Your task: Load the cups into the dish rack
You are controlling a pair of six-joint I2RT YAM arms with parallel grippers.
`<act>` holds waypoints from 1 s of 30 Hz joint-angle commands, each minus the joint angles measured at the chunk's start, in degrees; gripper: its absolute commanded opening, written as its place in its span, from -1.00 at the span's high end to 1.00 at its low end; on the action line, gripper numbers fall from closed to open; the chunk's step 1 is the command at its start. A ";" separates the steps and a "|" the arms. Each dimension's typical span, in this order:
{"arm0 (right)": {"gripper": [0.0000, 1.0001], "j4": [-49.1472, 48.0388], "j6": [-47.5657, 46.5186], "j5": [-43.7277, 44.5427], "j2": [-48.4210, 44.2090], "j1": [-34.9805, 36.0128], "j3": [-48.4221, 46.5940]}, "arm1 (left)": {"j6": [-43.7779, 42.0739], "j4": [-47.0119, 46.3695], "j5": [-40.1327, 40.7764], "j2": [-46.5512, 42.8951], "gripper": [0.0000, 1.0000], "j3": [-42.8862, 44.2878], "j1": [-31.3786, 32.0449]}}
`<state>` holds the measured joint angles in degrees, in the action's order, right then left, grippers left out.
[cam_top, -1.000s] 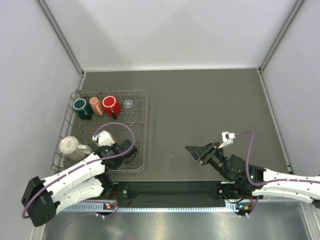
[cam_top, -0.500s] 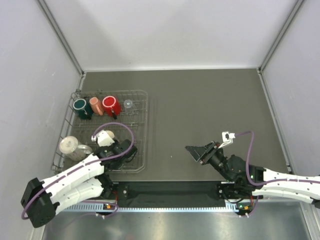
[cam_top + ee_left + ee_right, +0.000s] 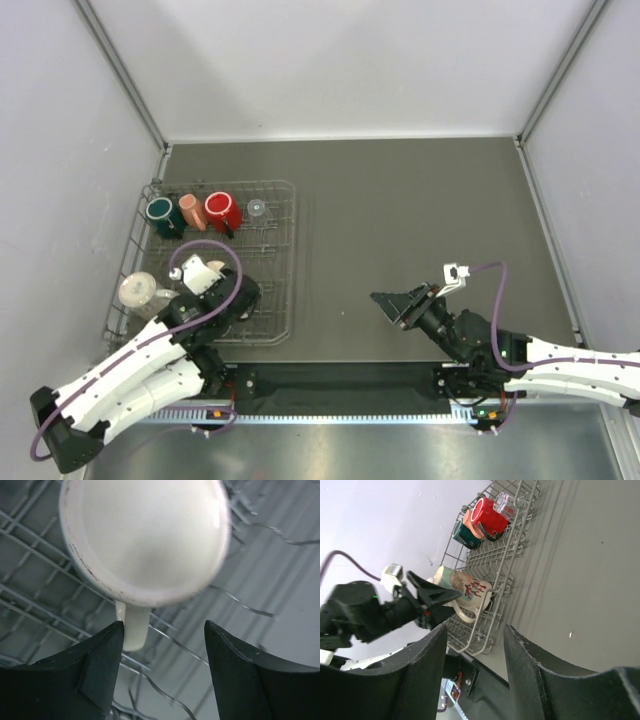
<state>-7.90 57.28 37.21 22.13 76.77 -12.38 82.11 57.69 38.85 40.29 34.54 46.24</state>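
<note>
Dark grey table (image 3: 420, 200) within pale walls (image 3: 340, 60) (left end effector (image 3: 162, 627): wide, right end effector (image 3: 475, 630): part open)

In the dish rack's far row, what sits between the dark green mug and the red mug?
The tan handleless cup stands between them, clearest in the top external view.

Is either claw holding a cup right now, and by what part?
Neither. The left gripper hangs open astride the handle of the white mug without pinching it; the right gripper is open and empty.
</note>
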 commanded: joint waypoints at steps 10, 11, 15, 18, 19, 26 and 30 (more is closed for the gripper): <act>0.00 25.90 3.63 5.94 -0.77 0.92 -10.55 | -14.33 -29.51 -33.38 -18.40 -0.55 -0.77 -0.10; -0.02 28.53 2.85 6.81 -0.86 0.92 -11.17 | -16.78 -34.35 -35.75 -19.28 -0.57 -2.01 -0.10; -0.23 38.18 3.01 9.19 0.01 1.01 -15.46 | -21.28 -51.59 -51.20 -15.26 -0.68 -3.87 -0.10; -0.72 48.63 8.80 11.47 0.98 1.01 -18.37 | -22.69 -55.83 -57.38 -9.46 -0.67 -3.17 -0.01; -0.85 51.38 10.73 11.91 1.25 0.92 -18.81 | -22.78 -60.72 -61.14 -8.40 -0.65 -3.60 -0.01; -1.00 60.99 25.41 12.63 1.69 0.92 -18.12 | -17.79 -81.99 -69.51 -7.07 -0.68 -10.28 -0.09; -0.99 61.25 27.97 12.01 1.25 0.92 -15.75 | -9.88 -98.35 -72.16 -7.95 -0.68 -19.31 -0.09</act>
<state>50.00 79.66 47.86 23.40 76.77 -29.21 66.46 -20.23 -27.99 33.36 20.23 46.19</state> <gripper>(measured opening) 0.995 0.841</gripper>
